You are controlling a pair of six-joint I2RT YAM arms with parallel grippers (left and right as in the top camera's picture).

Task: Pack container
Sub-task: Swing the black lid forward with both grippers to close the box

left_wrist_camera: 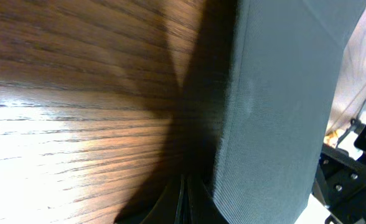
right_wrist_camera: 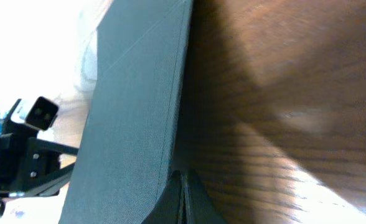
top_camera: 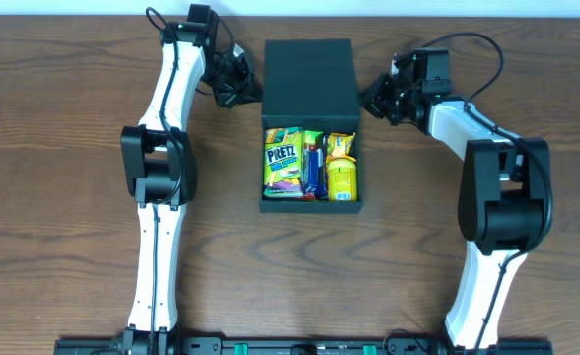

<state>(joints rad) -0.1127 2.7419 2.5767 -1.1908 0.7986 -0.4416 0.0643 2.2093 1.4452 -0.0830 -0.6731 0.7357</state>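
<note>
The dark teal-black container [top_camera: 311, 205] sits mid-table, its hinged flap lid [top_camera: 309, 74] raised at the far end. Inside lie a green-yellow Pretz packet [top_camera: 286, 158], a blue packet [top_camera: 314, 166] and a yellow packet [top_camera: 342, 168]. My left gripper [top_camera: 247, 87] is shut and empty, its tips against the lid's left edge [left_wrist_camera: 276, 112]; in the left wrist view the shut jaws [left_wrist_camera: 184, 199] sit beside the lid's face. My right gripper [top_camera: 369, 97] is shut and empty at the lid's right edge [right_wrist_camera: 133, 112]; its shut jaws [right_wrist_camera: 182, 202] sit at the bottom of the right wrist view.
The brown wooden table [top_camera: 63, 177] surrounds the box. The table's far edge [top_camera: 93, 14] runs just behind both grippers. The right arm's body [left_wrist_camera: 357, 155] shows beyond the lid in the left wrist view, the left arm's body [right_wrist_camera: 27, 143] in the right wrist view.
</note>
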